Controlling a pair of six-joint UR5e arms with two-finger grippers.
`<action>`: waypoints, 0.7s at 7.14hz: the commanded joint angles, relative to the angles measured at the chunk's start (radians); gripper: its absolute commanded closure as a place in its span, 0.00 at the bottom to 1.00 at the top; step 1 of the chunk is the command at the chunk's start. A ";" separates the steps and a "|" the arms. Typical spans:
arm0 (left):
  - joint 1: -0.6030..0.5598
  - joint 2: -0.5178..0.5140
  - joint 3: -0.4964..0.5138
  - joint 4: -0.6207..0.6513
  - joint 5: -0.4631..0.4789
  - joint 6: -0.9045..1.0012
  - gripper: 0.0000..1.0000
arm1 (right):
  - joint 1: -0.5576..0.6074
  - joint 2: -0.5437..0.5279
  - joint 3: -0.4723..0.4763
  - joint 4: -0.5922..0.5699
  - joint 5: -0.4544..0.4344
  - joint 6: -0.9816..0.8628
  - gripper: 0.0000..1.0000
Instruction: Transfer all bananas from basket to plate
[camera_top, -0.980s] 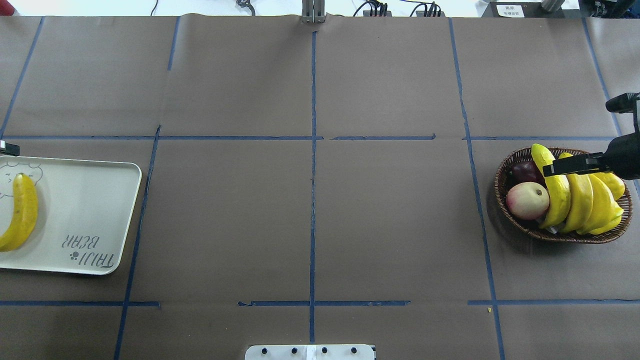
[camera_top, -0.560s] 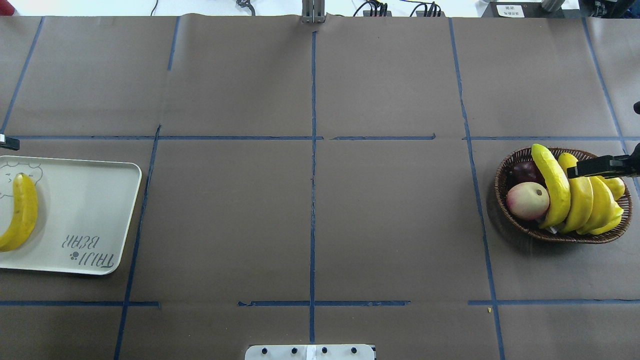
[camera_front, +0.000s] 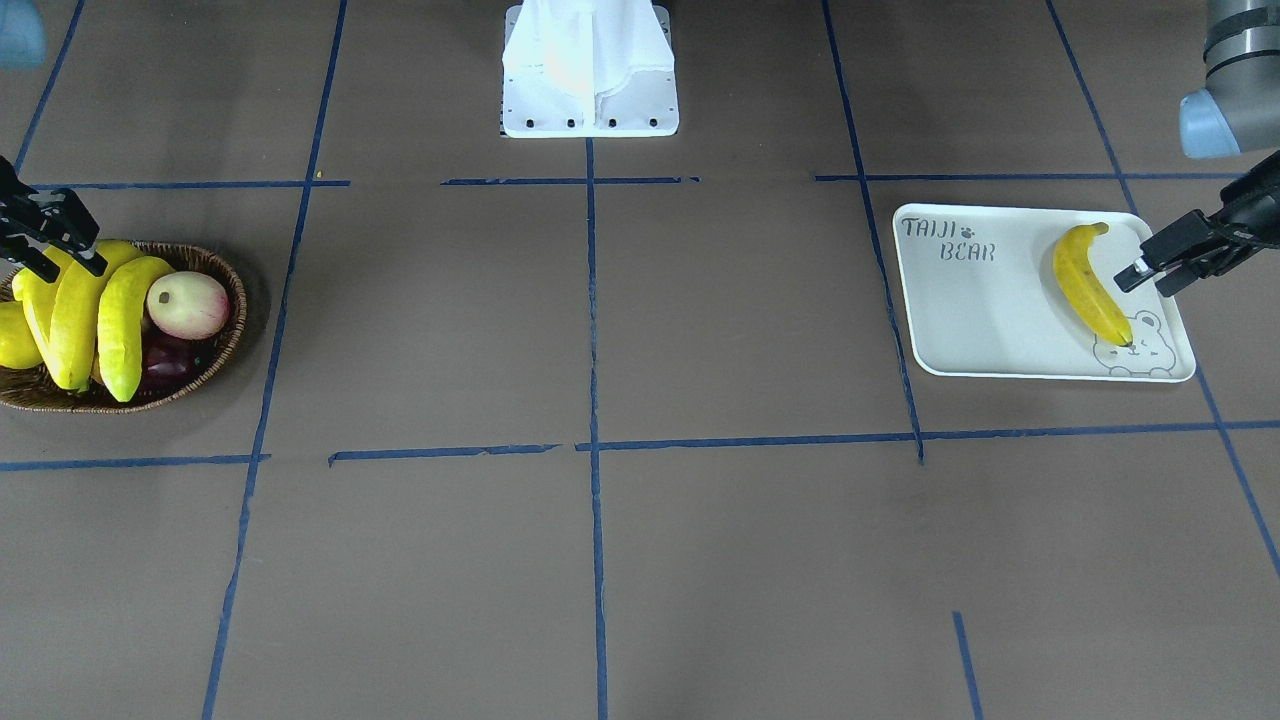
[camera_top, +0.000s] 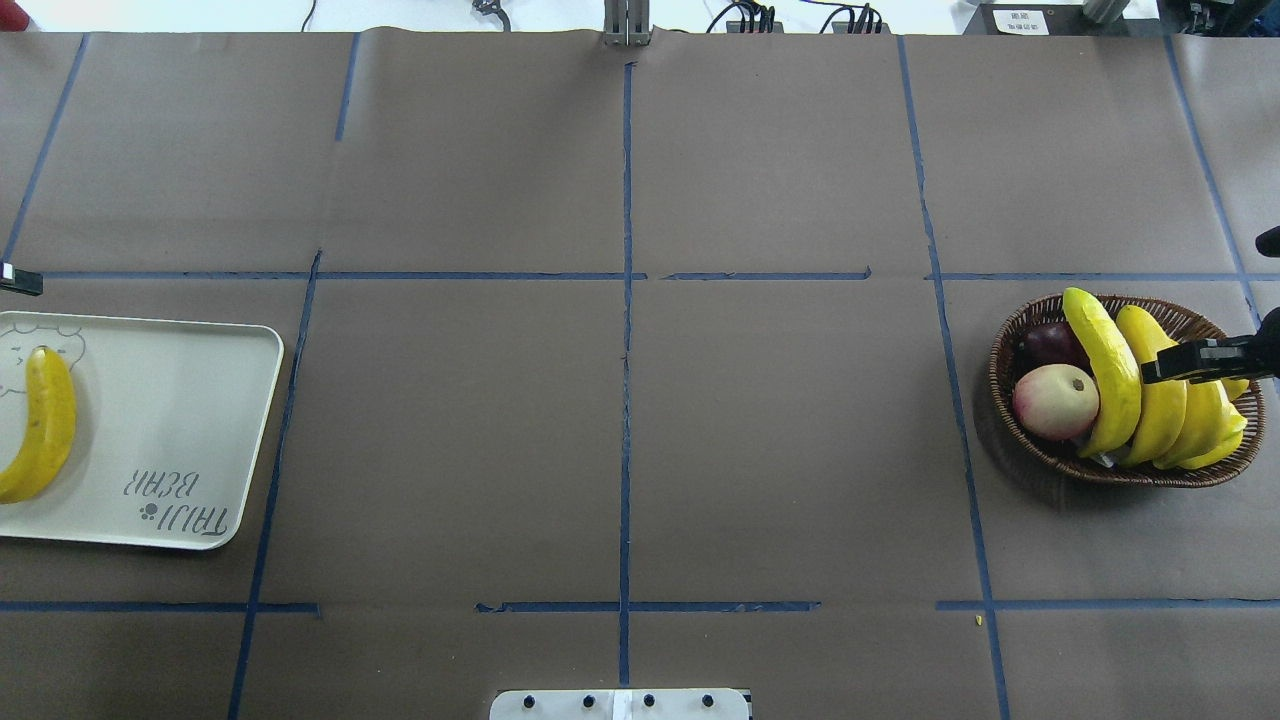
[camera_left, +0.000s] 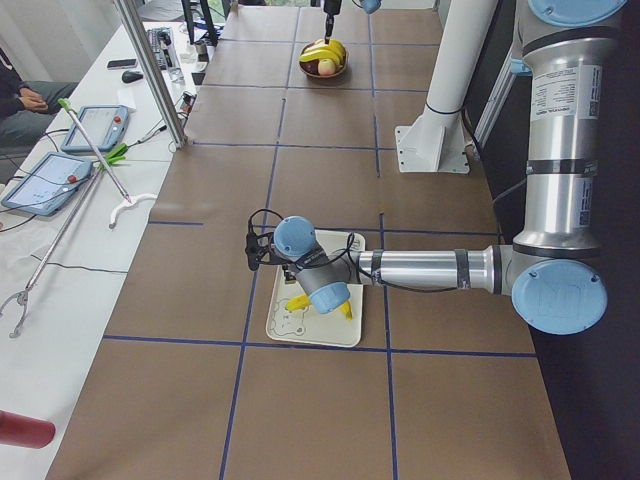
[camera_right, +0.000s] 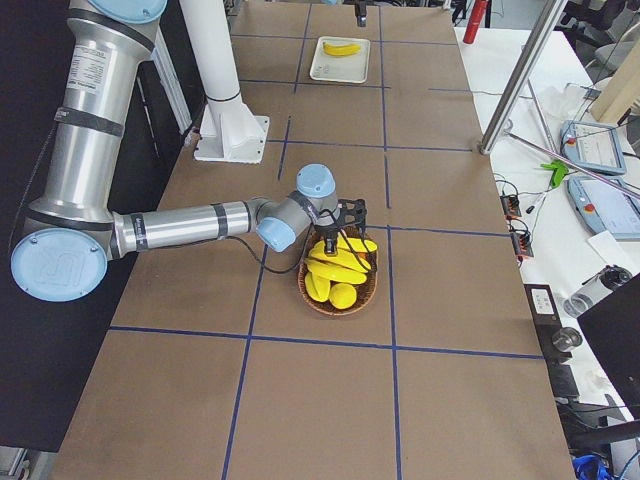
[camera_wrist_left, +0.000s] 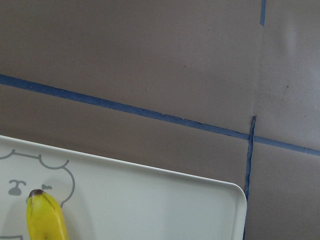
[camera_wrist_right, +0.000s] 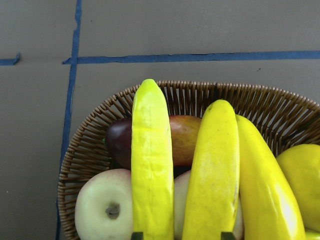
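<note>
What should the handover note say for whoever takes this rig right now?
Left gripper: open, empty, beside the plate.
Right gripper: open, holding nothing, low over the basket.
Done: one banana lies on the plate.
Left: three bananas lie side by side in the basket and need moving. The apple and dark fruit beside them stay.

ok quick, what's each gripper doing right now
Left gripper: open, holding nothing.
Right gripper: open, holding nothing, fingers poised over the bananas in the basket.
</note>
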 joint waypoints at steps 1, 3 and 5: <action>0.002 -0.002 0.002 0.000 0.002 0.000 0.01 | -0.020 -0.006 -0.006 0.000 -0.024 -0.003 0.45; 0.000 -0.004 0.003 0.000 0.000 0.000 0.01 | -0.002 0.002 0.003 0.000 0.003 -0.008 0.45; 0.000 -0.004 0.003 0.000 0.000 0.000 0.01 | 0.065 0.005 0.003 0.000 0.078 -0.012 0.45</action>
